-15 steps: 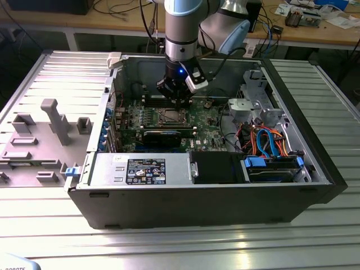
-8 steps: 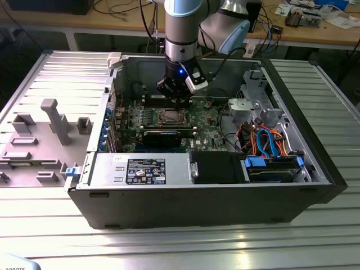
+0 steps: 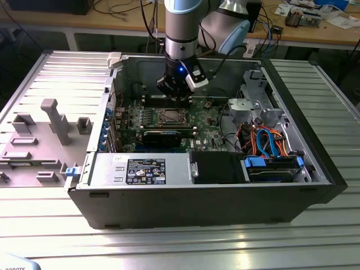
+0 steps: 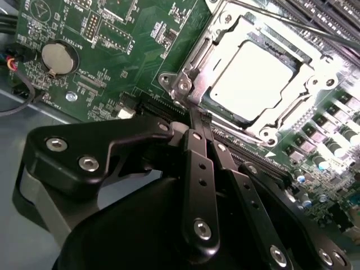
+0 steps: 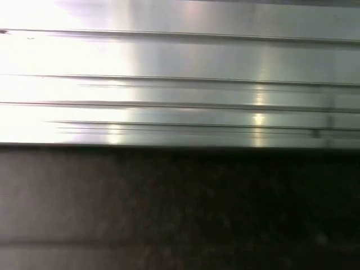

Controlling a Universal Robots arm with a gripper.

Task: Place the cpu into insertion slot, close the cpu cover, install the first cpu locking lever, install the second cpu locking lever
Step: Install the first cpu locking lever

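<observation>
My end effector [image 4: 198, 121] clenched, empty, tips at edge of insertion slot [image 4: 256, 76]. Cpu [image 4: 253, 79] seated, cpu cover [image 4: 198, 56] down. Step: lever install, judged. Next needs precise hook w/ lever.

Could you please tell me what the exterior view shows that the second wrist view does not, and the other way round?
Exterior view alone: the whole open computer case on the ribbed metal table, the grey fixture tray, and the arm above the board.

Second wrist view alone: the coin battery and the claw, shut, beside the cpu cover.

Both: the green motherboard and the cpu seated in the insertion slot.
</observation>
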